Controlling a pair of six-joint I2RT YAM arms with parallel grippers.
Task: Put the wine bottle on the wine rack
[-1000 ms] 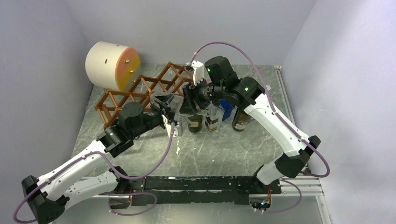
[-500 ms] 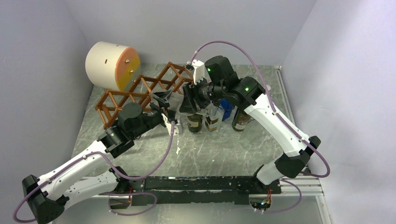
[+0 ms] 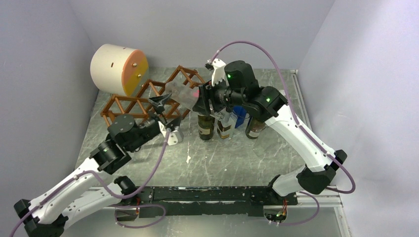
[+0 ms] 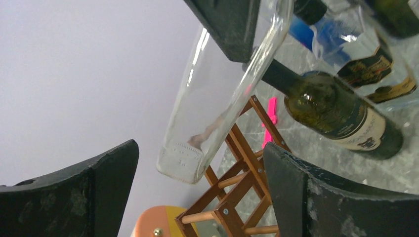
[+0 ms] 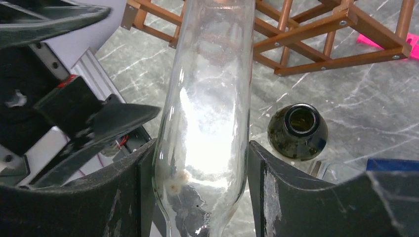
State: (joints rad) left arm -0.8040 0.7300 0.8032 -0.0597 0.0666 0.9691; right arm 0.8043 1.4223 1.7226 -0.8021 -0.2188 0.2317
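The wine bottle (image 5: 212,94) is clear glass and hangs tilted in the air, with my right gripper (image 5: 200,163) shut on its upper body. From above, the wine bottle (image 3: 182,96) slants left from the right gripper (image 3: 205,98) over the near end of the wine rack (image 3: 143,101), a reddish-brown lattice. My left gripper (image 3: 165,112) stands wide open just short of the bottle's base. In the left wrist view the bottle's base (image 4: 180,163) floats between and beyond the spread fingers (image 4: 336,197), touching neither, with the wine rack (image 4: 242,192) behind it.
A cream-and-orange drum (image 3: 118,69) sits behind the rack's left end. Several bottles stand under the right arm: dark ones (image 3: 206,128), (image 3: 256,126) and a blue one (image 3: 239,116). A pink tag (image 3: 196,92) lies by the rack. An open dark bottle mouth (image 5: 298,131) is just below the right gripper.
My left gripper has opened wide and risen a little, off the bottle. The right gripper has risen slightly, still holding the bottle.
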